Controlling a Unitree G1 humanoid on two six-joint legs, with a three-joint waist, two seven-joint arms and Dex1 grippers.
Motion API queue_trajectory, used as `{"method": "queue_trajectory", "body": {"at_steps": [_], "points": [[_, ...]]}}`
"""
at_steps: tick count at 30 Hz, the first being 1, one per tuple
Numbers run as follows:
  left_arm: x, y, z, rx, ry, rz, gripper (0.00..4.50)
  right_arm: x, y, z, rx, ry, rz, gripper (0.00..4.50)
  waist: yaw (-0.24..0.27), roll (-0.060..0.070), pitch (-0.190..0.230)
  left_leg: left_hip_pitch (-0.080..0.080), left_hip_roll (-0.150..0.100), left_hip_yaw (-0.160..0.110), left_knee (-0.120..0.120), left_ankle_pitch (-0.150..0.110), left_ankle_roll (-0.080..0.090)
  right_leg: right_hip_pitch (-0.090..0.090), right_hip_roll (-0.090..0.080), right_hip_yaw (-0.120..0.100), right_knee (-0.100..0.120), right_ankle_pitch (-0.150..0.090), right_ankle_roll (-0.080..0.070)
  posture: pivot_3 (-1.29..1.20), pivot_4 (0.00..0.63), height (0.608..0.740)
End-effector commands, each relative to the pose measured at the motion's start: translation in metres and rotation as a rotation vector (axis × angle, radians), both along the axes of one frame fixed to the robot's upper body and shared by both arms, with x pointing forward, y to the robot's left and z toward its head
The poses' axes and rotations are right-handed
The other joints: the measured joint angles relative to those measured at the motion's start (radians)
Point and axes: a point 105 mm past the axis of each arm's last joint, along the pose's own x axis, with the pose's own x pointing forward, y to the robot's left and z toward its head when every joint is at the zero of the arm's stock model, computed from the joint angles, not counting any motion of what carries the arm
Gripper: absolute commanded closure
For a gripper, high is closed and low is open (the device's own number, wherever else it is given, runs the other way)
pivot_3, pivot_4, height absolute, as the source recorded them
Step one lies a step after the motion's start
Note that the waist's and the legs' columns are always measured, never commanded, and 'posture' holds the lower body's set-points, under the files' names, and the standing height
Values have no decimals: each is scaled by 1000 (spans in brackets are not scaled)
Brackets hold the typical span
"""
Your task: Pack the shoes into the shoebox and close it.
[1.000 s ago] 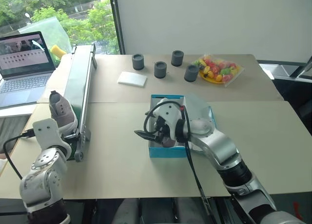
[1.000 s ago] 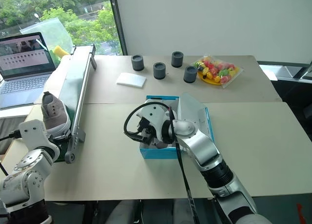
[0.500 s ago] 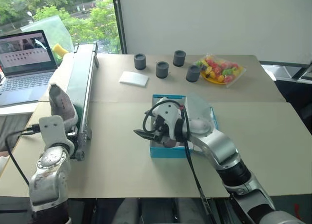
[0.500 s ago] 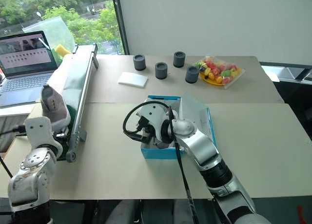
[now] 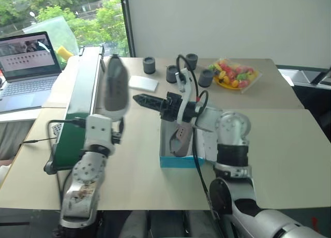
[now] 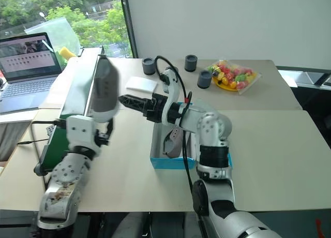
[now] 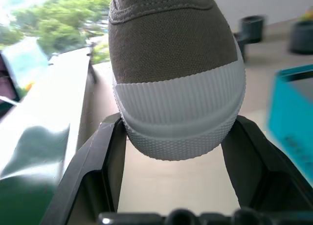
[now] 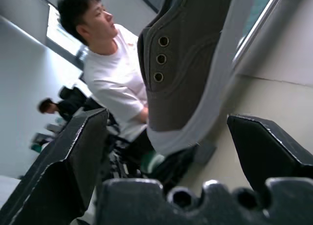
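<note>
Your left gripper [image 5: 109, 125] is clamped on the toe of one grey shoe [image 5: 115, 88], which stands upright above it, heel end up, over the table [image 5: 289, 145] to the left of the shoebox [image 5: 178, 160]. Your right gripper [image 5: 140, 100] stands wide with nothing between its fingers; it points toward the held shoe and sits just beside it, not touching. Behind it, the second shoe [image 5: 181, 139] lies on its side inside the blue shoebox.

You have two shoes, one shoebox, four dark round cups [image 5: 149, 65] at the far side of the table, one flat white pad [image 5: 143, 83], one bag of coloured items [image 5: 234, 74] and one laptop [image 5: 28, 67] off to the left.

A second ago the left gripper sat low by the green conveyor [image 5: 77, 119] with the shoe resting at its edge; now the shoe is lifted clear and carried right, toward the box. The right gripper was down in the box beside the packed shoe; now it is raised and reaches out left.
</note>
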Motion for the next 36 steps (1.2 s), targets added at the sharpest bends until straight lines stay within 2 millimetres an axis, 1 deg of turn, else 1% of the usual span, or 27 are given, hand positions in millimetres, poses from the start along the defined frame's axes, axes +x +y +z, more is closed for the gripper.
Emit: {"method": "queue_trajectory", "body": {"at_steps": [1,3,5,9,13,19,20,21,23,24,27,28,30,32,36], "points": [[-15,-18,23,-242,-24,-140,1934,-7,7,4,32,46,65,0,-5,0,0,-1,0,1,0,0,0,-1,0,0,0,0,0,0,150,740],[-20,-25,18,-262,17,-197,1934,-5,6,1,31,70,57,0,-19,0,0,-1,0,2,0,0,0,-2,2,1,2,0,0,0,150,740],[-25,-31,14,-231,51,-247,1934,-2,4,2,56,89,46,0,-30,1,0,0,0,3,0,0,0,-2,3,2,3,0,0,0,150,740],[-29,-37,12,-229,83,-301,1934,4,1,5,81,109,9,0,-32,1,0,3,0,9,1,0,0,0,3,3,3,0,0,0,150,740],[-30,-39,11,-210,95,-316,1934,15,-3,7,86,120,-51,0,-30,1,0,3,0,10,2,0,0,1,4,2,3,0,0,0,150,740],[-28,-39,11,-192,98,-320,1934,13,-1,10,81,102,-57,0,-31,1,0,2,0,11,2,0,0,1,4,2,2,0,0,0,150,740],[-28,-38,11,-191,100,-318,1939,11,1,10,76,97,-55,401,-31,1,0,2,0,11,2,0,0,1,4,2,2,0,0,0,150,740],[-28,-38,10,-187,101,-316,1939,10,2,10,74,93,-52,609,-31,1,0,2,0,11,2,0,0,1,4,2,2,0,0,0,150,740],[-28,-38,10,-177,102,-314,1939,6,4,10,68,85,-44,1293,-30,1,0,2,0,11,2,0,0,1,4,2,2,0,0,0,150,740],[-27,-38,10,-175,102,-313,1939,6,4,10,66,83,-42,1545,-30,1,0,2,0,11,2,0,0,1,4,2,2,0,0,0,150,740],[-27,-36,9,-172,106,-307,1939,5,5,10,67,82,-42,2615,-31,1,0,2,0,11,2,0,0,1,4,2,2,0,0,0,150,740],[-27,-36,9,-170,107,-305,1939,5,5,10,65,79,-43,2882,-31,1,0,2,0,11,2,0,0,1,4,2,2,0,0,0,150,740],[-26,-35,9,-166,107,-303,1939,4,5,11,60,74,-44,3649,-31,1,0,2,0,11,2,0,0,1,4,2,2,0,0,0,150,740],[-26,-35,8,-162,109,-301,1939,4,6,13,66,73,-39,4033,-30,1,0,2,0,11,2,0,0,1,4,2,2,0,0,0,150,740],[-24,-33,4,-133,126,-286,1939,0,8,18,89,71,-20,4033,-30,1,0,2,0,11,2,0,0,1,4,2,2,0,0,0,150,740]]}}
